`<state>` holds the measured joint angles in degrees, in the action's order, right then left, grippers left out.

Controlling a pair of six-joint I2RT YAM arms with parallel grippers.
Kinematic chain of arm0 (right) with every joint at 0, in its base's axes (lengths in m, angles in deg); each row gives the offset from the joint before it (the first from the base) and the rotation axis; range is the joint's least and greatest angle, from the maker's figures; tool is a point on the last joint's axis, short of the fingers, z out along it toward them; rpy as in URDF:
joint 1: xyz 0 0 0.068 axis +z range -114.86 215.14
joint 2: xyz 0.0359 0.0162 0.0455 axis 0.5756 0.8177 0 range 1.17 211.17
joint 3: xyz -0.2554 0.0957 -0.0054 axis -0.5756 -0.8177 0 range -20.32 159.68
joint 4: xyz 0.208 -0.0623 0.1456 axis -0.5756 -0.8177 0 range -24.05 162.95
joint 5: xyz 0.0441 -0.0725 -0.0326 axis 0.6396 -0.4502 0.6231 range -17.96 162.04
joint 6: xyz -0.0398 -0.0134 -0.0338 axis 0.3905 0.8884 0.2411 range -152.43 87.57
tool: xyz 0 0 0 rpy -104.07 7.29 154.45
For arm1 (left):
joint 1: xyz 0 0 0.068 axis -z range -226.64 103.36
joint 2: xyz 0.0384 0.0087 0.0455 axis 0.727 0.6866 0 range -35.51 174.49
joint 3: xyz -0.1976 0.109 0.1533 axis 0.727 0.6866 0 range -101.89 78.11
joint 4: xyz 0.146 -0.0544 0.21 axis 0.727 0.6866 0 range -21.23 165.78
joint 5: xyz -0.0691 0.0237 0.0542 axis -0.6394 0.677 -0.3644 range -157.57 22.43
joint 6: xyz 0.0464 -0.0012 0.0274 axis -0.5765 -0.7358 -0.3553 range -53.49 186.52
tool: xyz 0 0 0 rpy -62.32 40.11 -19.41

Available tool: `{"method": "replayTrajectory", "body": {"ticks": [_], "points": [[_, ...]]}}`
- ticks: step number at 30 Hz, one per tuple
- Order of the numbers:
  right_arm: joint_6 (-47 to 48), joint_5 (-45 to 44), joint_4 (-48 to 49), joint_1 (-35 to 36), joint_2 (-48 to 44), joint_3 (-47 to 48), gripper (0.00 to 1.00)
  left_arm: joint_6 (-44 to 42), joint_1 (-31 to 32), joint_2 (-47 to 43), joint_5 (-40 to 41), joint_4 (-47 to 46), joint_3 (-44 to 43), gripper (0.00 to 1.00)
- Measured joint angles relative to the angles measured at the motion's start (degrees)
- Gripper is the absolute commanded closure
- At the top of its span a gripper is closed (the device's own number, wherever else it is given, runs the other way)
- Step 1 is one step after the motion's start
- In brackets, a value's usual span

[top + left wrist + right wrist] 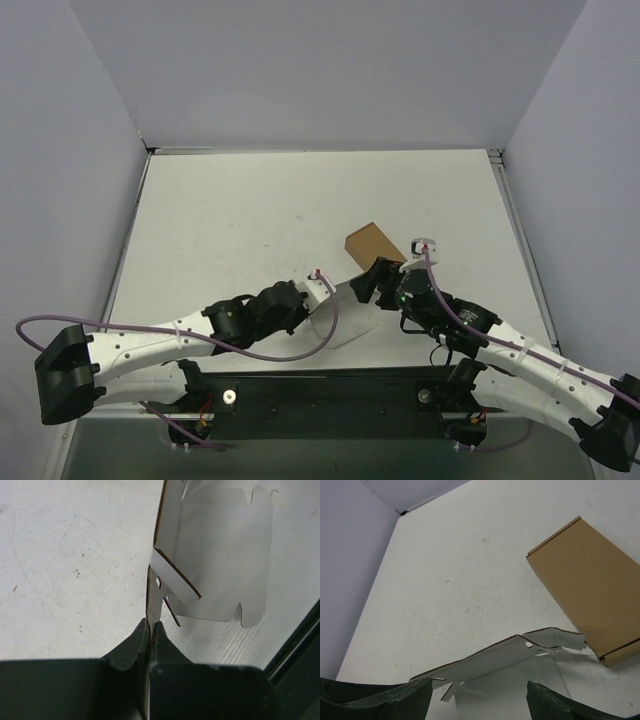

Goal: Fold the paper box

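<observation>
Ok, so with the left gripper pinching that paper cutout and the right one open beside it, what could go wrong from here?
1. The left gripper pinches only a thin edge flap of the paper box, so a pull or twist might slip it free, or crease or tear the card.
2. The brown box lies close beside the paper box, so the open right gripper might nudge it or catch it instead when it closes.

The brown box (pixel 590 580), ahead-right of the right gripper (pixel 479 687), runs off frame. The paper box (pixel 220 560) is cropped at top, its pinched edge hidden inside the left gripper (pixel 151 626).
</observation>
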<state>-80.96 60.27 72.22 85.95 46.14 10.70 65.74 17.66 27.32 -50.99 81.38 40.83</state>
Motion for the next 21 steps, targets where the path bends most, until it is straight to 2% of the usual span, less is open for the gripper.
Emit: {"method": "replayTrajectory", "body": {"ticks": [3,9,14,21], "points": [[7.1,0.9,0.2,-0.1,2.0,1.9,0.17,-3.6,0.7,-0.9,0.2,-1.8,1.6,1.0],[25.9,4.8,1.6,-1.8,3.3,4.9,0.2,-9.3,0.9,-4.9,0.2,-6.6,7.1,1.0],[41.1,10.4,3.5,-2.4,6.2,4.6,0.21,-11.7,0.8,-6.9,-0.6,-8.3,8.4,1.0],[56.3,17.3,5.2,-2.4,10.3,4.4,0.24,-12.5,-0.8,-6.1,-3.9,-8.4,8.4,1.0]]}}
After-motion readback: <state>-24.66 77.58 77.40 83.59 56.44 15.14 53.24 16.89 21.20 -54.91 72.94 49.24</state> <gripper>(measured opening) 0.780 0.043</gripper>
